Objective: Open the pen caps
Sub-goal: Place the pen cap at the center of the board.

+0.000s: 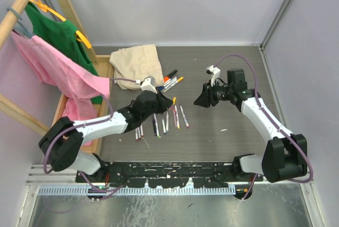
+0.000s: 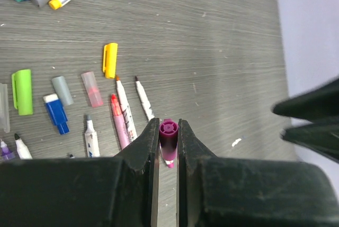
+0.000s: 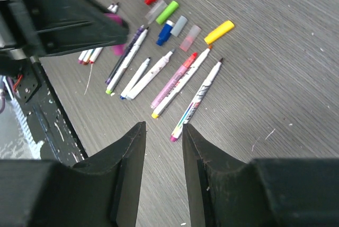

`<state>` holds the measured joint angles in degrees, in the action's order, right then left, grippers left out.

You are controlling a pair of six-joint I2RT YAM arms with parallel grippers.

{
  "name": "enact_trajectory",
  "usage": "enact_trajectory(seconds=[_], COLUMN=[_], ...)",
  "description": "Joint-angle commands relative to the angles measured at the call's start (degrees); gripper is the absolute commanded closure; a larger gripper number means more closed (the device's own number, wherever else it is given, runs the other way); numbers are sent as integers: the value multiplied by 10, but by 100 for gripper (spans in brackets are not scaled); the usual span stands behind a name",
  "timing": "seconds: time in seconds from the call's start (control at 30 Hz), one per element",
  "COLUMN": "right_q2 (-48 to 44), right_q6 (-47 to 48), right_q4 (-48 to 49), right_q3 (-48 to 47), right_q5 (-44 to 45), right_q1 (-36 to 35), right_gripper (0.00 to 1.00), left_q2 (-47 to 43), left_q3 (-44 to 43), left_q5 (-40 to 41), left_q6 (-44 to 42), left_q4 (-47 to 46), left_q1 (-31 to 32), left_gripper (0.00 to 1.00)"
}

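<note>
Left wrist: magenta pen cap, smooth round plastic, seen end-on and clamped between the left gripper jaws; its long axis runs across the fingers (barrel mostly hidden). Right gripper is apart, empty, off to the right. Loose caps lie on the grey grained table.

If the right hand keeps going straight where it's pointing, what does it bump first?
Probably the white pen with the pink end, lying on the table just ahead of the right hand; depth is hard to judge.
</note>
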<state>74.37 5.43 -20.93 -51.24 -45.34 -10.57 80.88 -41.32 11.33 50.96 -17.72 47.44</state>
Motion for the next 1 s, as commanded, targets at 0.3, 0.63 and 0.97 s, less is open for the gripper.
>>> enact_trajectory(seconds=[0.3,0.63,0.97], right_q2=[-39,-48,-56], right_q6=[59,52,45], right_q4=[-21,-16,-9], right_q3=[-25,-22,-18], right_q5=[-53,-43,-38], right_q1=[11,19,27], right_gripper=[60,60,59], left_q2=[140,226,327], left_q3=[-202,-310,-429], left_q5=[87,100,117], left_q6=[-39,-64,-95], left_q4=[239,299,339], left_q1=[26,26,23], left_gripper=[100,100,98])
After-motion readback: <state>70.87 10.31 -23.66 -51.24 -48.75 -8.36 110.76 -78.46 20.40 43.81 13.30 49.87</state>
